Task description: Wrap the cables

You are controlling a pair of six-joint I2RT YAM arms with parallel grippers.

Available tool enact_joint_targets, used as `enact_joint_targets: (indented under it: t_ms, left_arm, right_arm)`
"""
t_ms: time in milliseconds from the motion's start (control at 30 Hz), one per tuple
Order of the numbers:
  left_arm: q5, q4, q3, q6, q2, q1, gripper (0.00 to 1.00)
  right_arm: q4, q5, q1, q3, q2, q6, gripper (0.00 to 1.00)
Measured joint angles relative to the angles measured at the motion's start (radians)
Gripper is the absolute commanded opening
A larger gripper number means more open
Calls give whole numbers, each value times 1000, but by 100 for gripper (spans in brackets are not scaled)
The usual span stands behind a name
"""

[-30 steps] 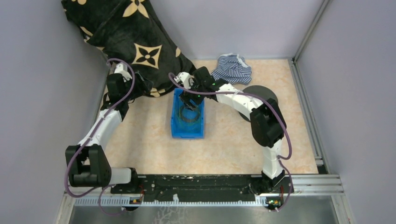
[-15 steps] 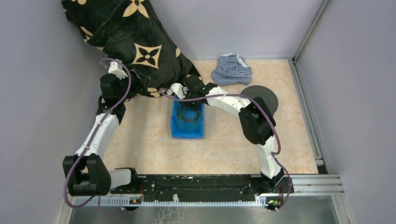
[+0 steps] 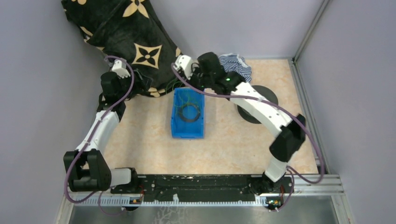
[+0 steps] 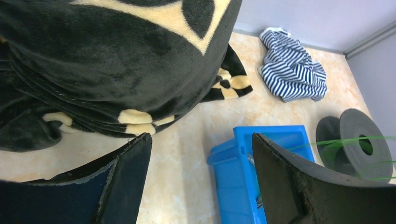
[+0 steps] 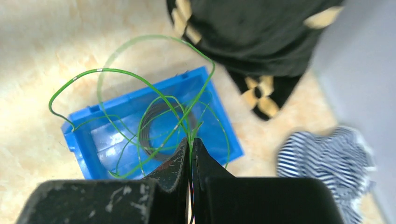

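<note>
Green cables (image 5: 187,131) are pinched between the right gripper's (image 5: 190,142) pressed-together tips. Their loops hang straight below it into the blue bin (image 5: 77,149), so the right arm is nearer, reaching over with its wrist pointing more sideways than down. The left gripper (image 4: 201,140) hangs spread and empty, with the bin to its right.
</note>
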Motion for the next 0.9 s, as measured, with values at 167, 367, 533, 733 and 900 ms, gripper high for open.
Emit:
enact_joint_targets:
  t_ms: [167,367,533,733,900]
  left_arm:
    - [76,-47,39,50,47,-4,85]
    - [108,-101,56,137,69,-56,89]
    - [53,-132,56,243,72,-202,90]
    - [-70,-143,56,364,107,-355,87]
    - [-130,-143,56,413,154,-378,87]
  right_arm:
    - [15,58,-3,2,-245,10,0]
    - [28,138,-24,0,-419,5,0]
    - [30,173,-111,-79,-528,-2,0]
    - [9,198,-214,-289,-654,-10,0]
    - [-36,206,-243,-479,-703,-19,0]
